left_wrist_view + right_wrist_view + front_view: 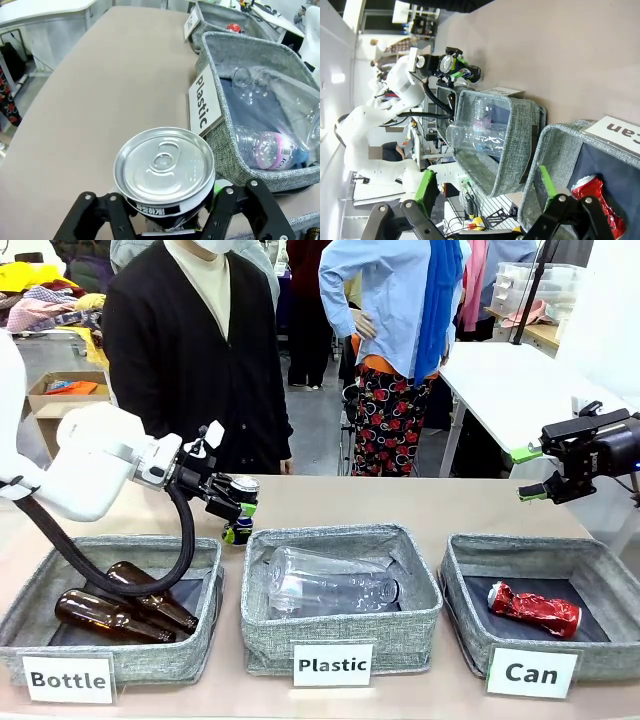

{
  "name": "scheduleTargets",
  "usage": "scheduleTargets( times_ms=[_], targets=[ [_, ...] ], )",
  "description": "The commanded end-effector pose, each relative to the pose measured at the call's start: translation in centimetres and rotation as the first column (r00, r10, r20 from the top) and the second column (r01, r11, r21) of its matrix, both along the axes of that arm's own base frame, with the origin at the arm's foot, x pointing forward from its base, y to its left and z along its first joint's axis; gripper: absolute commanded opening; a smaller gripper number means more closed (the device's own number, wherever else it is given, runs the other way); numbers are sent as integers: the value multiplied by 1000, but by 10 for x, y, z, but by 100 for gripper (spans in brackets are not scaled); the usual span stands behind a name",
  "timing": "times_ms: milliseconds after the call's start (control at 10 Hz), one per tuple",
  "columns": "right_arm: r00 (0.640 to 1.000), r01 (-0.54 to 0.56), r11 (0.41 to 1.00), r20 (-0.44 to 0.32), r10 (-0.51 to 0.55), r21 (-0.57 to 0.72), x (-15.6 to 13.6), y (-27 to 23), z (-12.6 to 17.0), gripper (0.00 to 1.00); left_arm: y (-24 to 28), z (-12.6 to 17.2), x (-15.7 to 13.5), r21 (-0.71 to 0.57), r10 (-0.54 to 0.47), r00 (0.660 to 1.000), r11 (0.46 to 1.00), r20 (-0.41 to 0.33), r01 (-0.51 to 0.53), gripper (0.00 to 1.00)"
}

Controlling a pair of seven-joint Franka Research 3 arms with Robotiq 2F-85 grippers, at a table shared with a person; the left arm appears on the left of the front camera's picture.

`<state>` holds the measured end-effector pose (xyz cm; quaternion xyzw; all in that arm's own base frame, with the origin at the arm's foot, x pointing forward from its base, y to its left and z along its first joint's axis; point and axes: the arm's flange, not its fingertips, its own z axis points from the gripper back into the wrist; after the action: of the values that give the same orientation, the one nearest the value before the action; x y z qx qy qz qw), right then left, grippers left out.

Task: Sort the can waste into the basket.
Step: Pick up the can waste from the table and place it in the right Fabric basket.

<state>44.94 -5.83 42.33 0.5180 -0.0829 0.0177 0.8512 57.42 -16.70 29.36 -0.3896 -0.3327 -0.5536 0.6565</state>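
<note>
Cans are split between two places: the black can [164, 172] sits clamped in the left pincer [232, 508], lifted above the table [400, 500] behind the gap between the "Bottle" basket [30, 605] and the "Plastic" basket [400, 620], while the red can [534, 609] already lies crumpled on the dark lining of the "Can" basket [465, 565] at the robot's right. The grip appears to take the black can by its sides and hold it tipped, with the width of the "Plastic" basket between it and that far basket. The right pincer [532, 472] hangs with its jaws spread wide and nothing between them, raised behind the "Can" basket, seemingly kept out of the way. The left wrist view gives what the front view cannot: the can's silver top with its pull tab unopened, and the fingers pressed to either side of its body, with clear bottles [270, 150] in the basket beside it. The right wrist view shows the red can's wrinkled skin from above, and the left arm with its can well apart across the table. A person [195, 350] stands at the far side, taking no part.
</note>
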Motion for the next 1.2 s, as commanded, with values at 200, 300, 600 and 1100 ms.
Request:
scheduleTargets(
  times_ms=[200,300,600,1100],
  targets=[
    [1000,-12,1000,15,12,3,-1,-2,2,100,18,27,-13,-100,0,998,995,66,7,0],
    [1000,-12,1000,15,12,3,-1,-2,2,100,28,46,-25,-115,-6,996,993,84,16,0],
    [1000,-12,1000,15,12,3,-1,-2,2,100,62,115,-99,-34,1,998,999,63,1,0],
    [1000,-12,1000,15,12,3,-1,-2,2,100,109,114,-193,29,-126,969,992,211,123,0]
  ],
)
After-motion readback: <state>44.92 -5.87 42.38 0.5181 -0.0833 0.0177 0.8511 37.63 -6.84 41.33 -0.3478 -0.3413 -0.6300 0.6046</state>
